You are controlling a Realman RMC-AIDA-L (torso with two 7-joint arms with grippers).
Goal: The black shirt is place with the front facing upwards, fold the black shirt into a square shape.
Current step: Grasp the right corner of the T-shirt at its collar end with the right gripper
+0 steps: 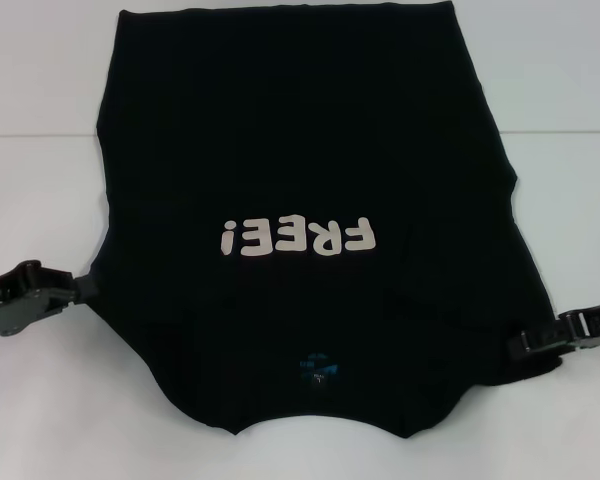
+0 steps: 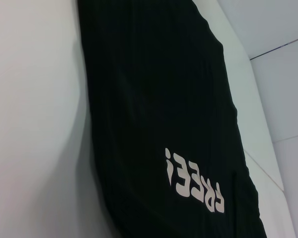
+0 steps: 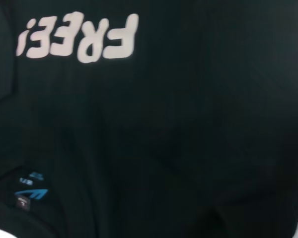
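One black shirt (image 1: 310, 170) front-up, left pincer (image 1: 80, 287) and right pincer (image 1: 525, 345) seemingly clamping its sides.

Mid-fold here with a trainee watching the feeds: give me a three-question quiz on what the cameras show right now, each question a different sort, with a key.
1. True or false: the "FREE!" lettering on the black shirt reads upside down in the head view.
2. Multiple choice: where is the blue neck label? A) at the shirt's far edge B) near the shirt's near edge, towards the robot C) under the left gripper.
3. Fill in: the left gripper and the right gripper sit at the shirt's two ____ edges, on the white table.

Key: 1 true. 2 B. 3 side.
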